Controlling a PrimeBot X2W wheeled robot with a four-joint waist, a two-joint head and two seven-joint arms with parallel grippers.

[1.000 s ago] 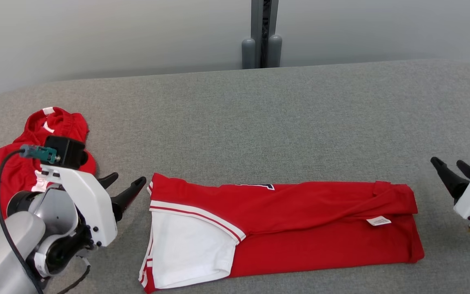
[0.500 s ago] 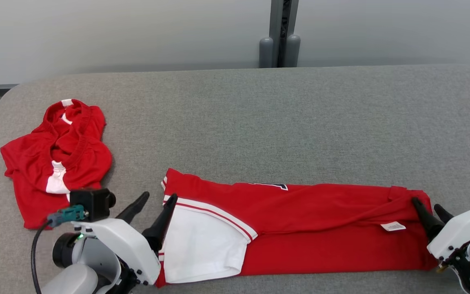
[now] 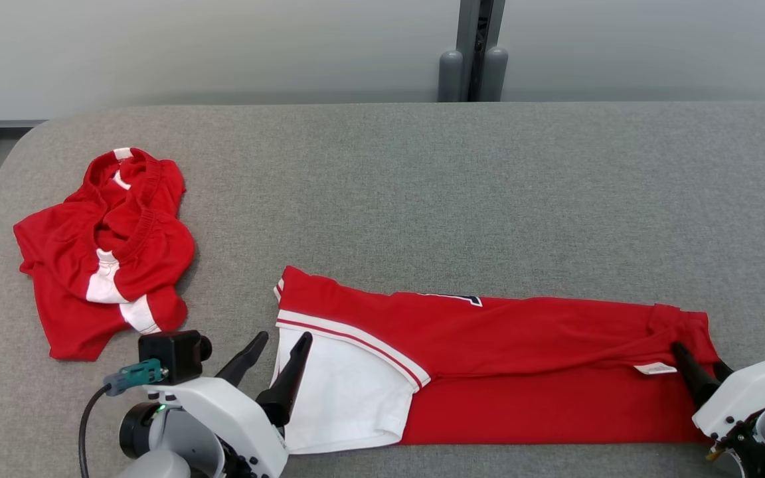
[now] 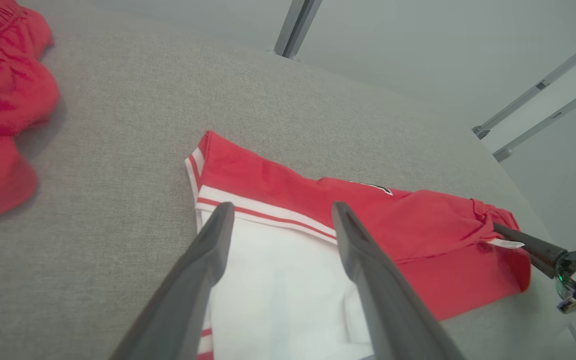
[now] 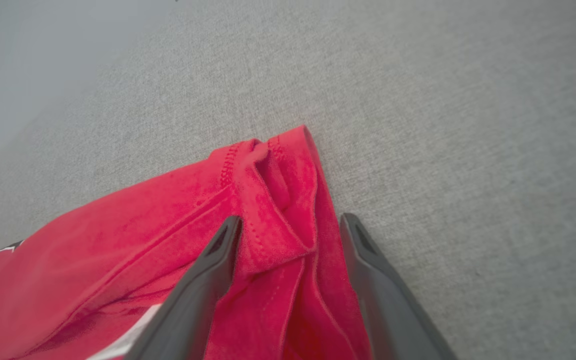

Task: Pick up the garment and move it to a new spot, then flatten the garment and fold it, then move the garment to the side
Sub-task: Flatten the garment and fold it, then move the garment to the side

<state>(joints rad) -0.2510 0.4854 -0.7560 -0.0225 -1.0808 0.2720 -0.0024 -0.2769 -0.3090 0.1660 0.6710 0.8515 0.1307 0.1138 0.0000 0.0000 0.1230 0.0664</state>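
Both spread, left end effector at garment edge, right end effector straddling hem in wrist view

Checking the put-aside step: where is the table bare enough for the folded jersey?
Free: the grey stretch of table beyond the folded red jersey, out to the far right corner. Crowded: the left end, with the crumpled red shorts, and the jersey's ends, at the open left pincer and right pincer.

Your left gripper has advanced over the folded red-and-white jersey's left edge; your right gripper has reached its right end.
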